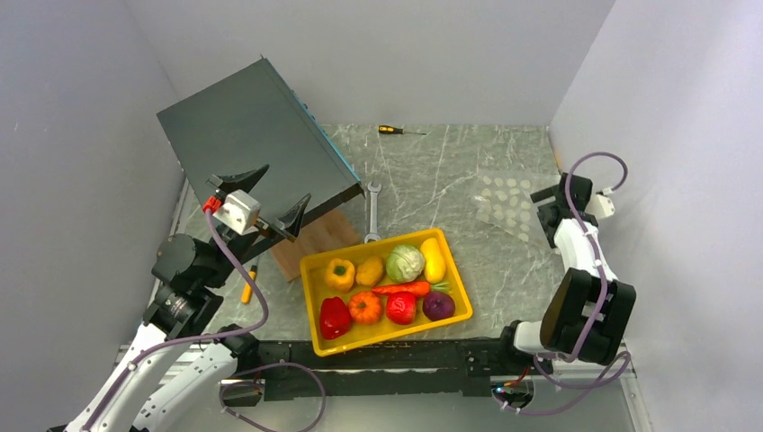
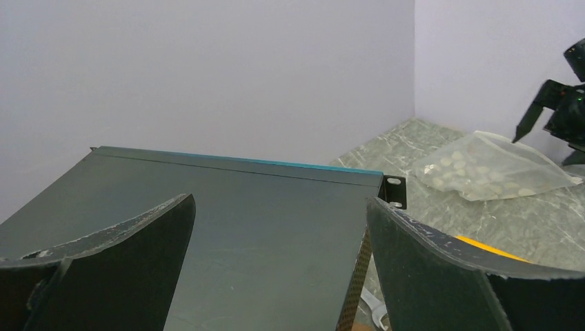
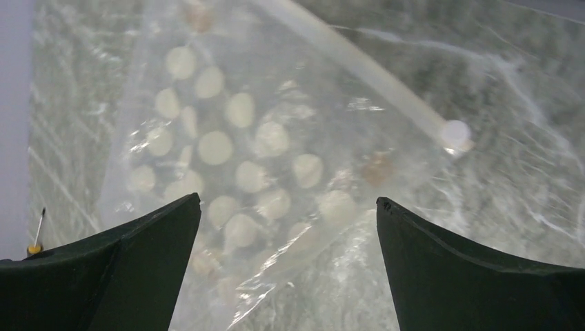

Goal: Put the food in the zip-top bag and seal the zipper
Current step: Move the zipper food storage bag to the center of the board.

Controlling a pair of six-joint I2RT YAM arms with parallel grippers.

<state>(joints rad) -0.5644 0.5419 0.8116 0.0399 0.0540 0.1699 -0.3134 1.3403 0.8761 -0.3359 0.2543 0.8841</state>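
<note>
The food, several glossy toy vegetables including a cabbage and a red pepper, lies in a yellow tray near the table's front. The clear dotted zip-top bag lies flat at the right; it also shows in the left wrist view. My right gripper is open just right of the bag and hovers over it, with the dots and the white zipper strip below. My left gripper is open and empty above the dark box.
A dark metal box leans tilted on a wooden block at the back left. A wrench lies behind the tray, a yellow-handled screwdriver by the back wall, and an orange tool left of the tray. Walls close in on the left, right and back.
</note>
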